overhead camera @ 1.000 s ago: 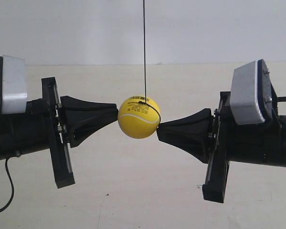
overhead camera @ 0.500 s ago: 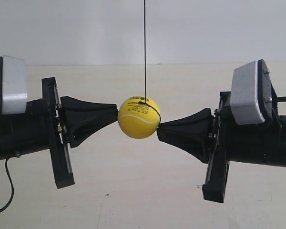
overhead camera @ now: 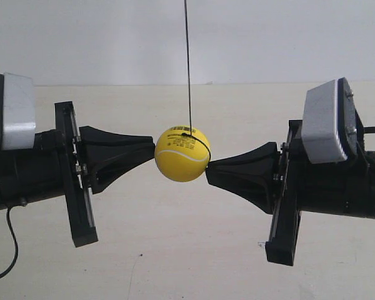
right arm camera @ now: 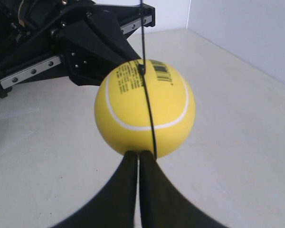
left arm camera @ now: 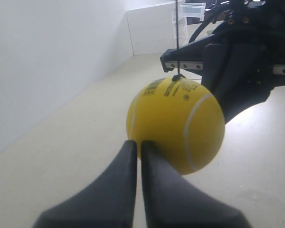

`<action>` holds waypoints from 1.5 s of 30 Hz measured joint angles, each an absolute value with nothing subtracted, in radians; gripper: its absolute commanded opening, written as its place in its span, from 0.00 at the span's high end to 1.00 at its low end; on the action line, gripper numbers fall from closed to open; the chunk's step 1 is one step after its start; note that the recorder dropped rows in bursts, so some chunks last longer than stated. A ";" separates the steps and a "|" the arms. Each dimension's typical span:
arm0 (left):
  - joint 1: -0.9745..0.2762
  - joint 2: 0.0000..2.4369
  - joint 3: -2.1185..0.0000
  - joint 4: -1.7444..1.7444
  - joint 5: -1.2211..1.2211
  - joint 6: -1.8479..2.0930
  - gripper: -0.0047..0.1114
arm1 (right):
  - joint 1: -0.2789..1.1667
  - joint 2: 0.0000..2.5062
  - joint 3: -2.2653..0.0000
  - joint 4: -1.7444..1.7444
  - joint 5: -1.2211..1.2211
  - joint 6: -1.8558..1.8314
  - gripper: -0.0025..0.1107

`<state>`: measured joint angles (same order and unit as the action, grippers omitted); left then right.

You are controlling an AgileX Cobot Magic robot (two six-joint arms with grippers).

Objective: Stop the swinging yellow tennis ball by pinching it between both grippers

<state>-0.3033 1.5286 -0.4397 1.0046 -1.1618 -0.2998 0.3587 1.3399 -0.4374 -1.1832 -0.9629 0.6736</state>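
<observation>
The yellow tennis ball (overhead camera: 182,154) hangs on a thin black string (overhead camera: 188,62) in mid-air, held between two black grippers. The gripper at the exterior view's left (overhead camera: 154,147) touches one side of the ball with its shut tips. The gripper at the exterior view's right (overhead camera: 208,169) touches the opposite side, slightly lower. In the left wrist view, my left gripper (left arm camera: 138,142) is shut, its tips against the ball (left arm camera: 175,126). In the right wrist view, my right gripper (right arm camera: 138,153) is shut, its tips against the ball (right arm camera: 145,108), beside the string.
A pale beige table (overhead camera: 175,250) lies well below the ball. A white wall (overhead camera: 269,37) stands behind. Each wrist view shows the other arm's black body (left arm camera: 237,71) (right arm camera: 85,42) just beyond the ball. A black cable (overhead camera: 9,250) hangs under the arm at the exterior view's left.
The upper part of the string has shifted slightly to the left. The ball and both grippers stay where they were.
</observation>
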 measured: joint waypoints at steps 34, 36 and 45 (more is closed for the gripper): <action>-0.303 1.126 -0.428 0.739 -0.564 -0.548 0.92 | 0.359 0.991 -0.437 -1.181 -0.738 0.895 0.98; -0.303 1.060 -0.415 0.727 -0.542 -0.564 0.92 | 0.359 0.942 -0.437 -1.181 -0.722 0.930 0.98; -0.303 0.742 -0.352 0.634 -0.423 -0.608 0.92 | 0.359 0.736 -0.437 -1.181 -0.622 1.104 0.98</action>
<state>-0.3033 0.7423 -0.3521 0.6335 -0.4227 -0.6079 0.3587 0.7359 -0.4374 -1.1813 -0.6223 1.1041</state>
